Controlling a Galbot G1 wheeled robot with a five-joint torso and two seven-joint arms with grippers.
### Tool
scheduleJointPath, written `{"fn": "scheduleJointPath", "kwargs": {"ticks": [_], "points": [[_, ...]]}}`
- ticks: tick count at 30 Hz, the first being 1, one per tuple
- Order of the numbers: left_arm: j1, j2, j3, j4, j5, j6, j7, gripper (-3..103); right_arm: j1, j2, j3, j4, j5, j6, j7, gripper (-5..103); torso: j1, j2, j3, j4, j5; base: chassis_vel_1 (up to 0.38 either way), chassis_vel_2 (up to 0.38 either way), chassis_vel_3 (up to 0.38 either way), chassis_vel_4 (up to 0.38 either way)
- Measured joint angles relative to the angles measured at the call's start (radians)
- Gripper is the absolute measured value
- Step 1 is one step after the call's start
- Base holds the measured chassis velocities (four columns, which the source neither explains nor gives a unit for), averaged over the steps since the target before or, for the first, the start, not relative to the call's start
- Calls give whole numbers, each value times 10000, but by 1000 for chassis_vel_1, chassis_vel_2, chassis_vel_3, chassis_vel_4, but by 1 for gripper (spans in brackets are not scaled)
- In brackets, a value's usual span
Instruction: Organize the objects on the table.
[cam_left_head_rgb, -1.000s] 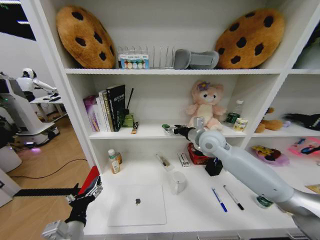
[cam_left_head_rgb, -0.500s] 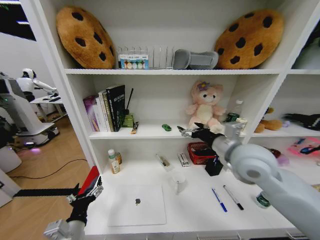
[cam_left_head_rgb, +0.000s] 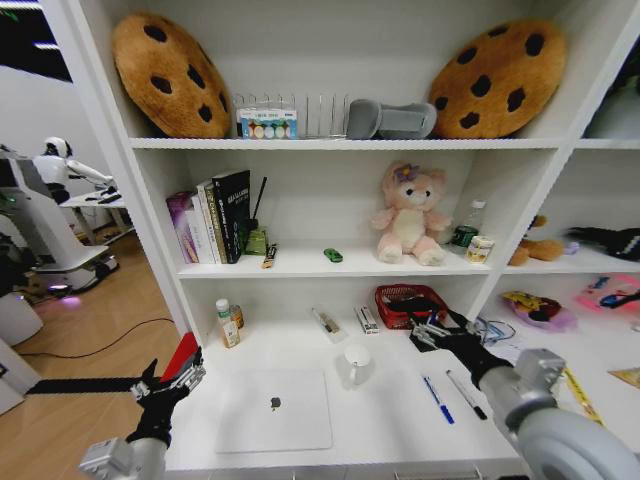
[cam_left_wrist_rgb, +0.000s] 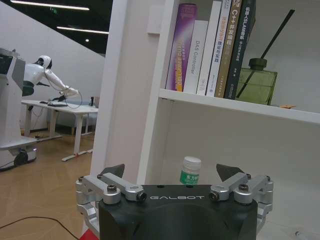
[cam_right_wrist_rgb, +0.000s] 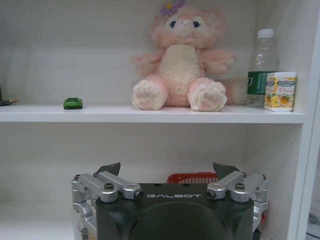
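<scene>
The table (cam_left_head_rgb: 400, 425) is one long white top under the shelf unit (cam_left_head_rgb: 330, 145). Two cookie-shaped cushions (cam_left_head_rgb: 170, 72) lean on the top shelf, one at each end. On the table lies one silver laptop (cam_left_head_rgb: 276, 410), closed and flat near the front edge. Behind it to the right stands one white mug (cam_left_head_rgb: 355, 364), and further right one red mesh basket (cam_left_head_rgb: 410, 305) sits against the back wall. One pink plush toy (cam_left_head_rgb: 408, 215) sits on the middle shelf, above the basket. At the table's left rear stand two small bottles (cam_left_head_rgb: 229, 322) side by side. Two pens lie right of the laptop, close together: a blue pen (cam_left_head_rgb: 438, 399) and a black pen (cam_left_head_rgb: 467, 394). One green toy car (cam_left_head_rgb: 333, 255) rests on the middle shelf, left of the plush toy and well apart from it.

The right gripper (cam_left_head_rgb: 432, 327) hovers over the table in front of the basket, fingers spread with nothing between them. The left gripper (cam_left_head_rgb: 170, 380) hangs by the table's left front corner, its fingers also spread and empty.

The right wrist view faces the shelf head-on, with the car, the plush toy and a clear bottle beside a small carton. The left wrist view shows a white-capped bottle (cam_left_wrist_rgb: 190, 170) between its spread fingertips, farther off, and book spines on the shelf above.
</scene>
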Motion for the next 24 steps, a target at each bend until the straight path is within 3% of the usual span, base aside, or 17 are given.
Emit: {"fn": "scheduleJointPath", "kwargs": {"ticks": [4,10,24], "points": [[43,72,-57,-59,19,-52,1,100,-539,466,-75,-478,-875,630,-222,100,1,0,1,3,0,0,0,0,0],[91,336,-209,-44,20,-78,-5,100,-750,738,-407,-1585,-1408,1259,-333,100,1,0,1,2,2,0,0,0,0],[67,531,-346,417,169,-306,-162,100,-898,921,-930,-2754,-1685,1592,-183,100,3,-2,2,1,0,0,0,0,0]]}}
